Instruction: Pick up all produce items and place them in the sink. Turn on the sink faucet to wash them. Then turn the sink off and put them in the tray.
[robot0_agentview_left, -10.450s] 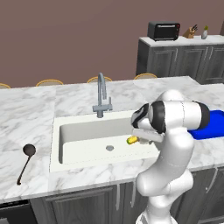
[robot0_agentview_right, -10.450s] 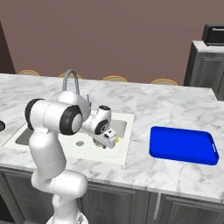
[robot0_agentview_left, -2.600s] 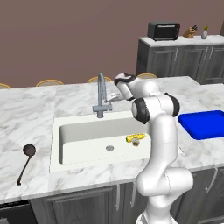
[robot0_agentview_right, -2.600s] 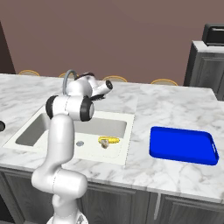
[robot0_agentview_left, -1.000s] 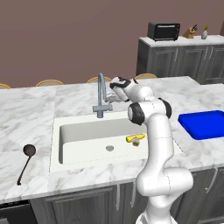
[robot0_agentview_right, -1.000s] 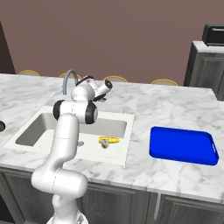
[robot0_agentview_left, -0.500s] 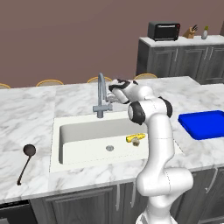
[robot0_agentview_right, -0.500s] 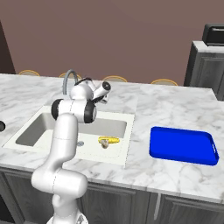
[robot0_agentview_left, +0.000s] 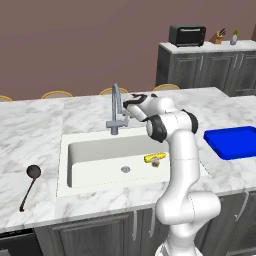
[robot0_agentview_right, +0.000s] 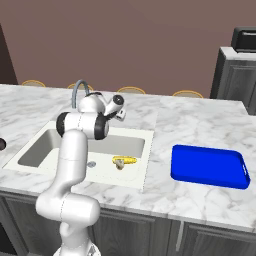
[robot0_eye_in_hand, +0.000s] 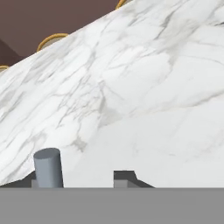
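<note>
Sink (robot0_agentview_left: 70, 150): off-white basin set in the marble counter (robot0_agentview_left: 35, 130); holds the corn (robot0_agentview_left: 154, 158) and a small beige item (robot0_agentview_left: 156, 162) touching it, both on the basin floor right of the drain (robot0_agentview_left: 125, 169). Faucet (robot0_agentview_left: 115, 107): grey gooseneck at the back rim, spout over the basin; no water visible. Lever (robot0_eye_in_hand: 47, 167): grey stub, seen in the hand view just beside the left fingertip. Gripper (robot0_agentview_left: 127, 106): at the faucet base on its right side, claw open wide and holding nothing; whether a finger touches the lever cannot be told. Tray (robot0_agentview_left: 234, 142): blue, bare, on the counter well right of the sink. Ladle (robot0_agentview_left: 29, 183): black, on the counter left of the sink, not part of the job. Step in hand, judged: turning the water on, produce already in place. Handling note: push the lever with the side of a closed finger, not by pinching; follow its arc with a short, gentle sweep; keep the wrist clear of the gooseneck; confirm flow over the produce before pulling away.
</note>
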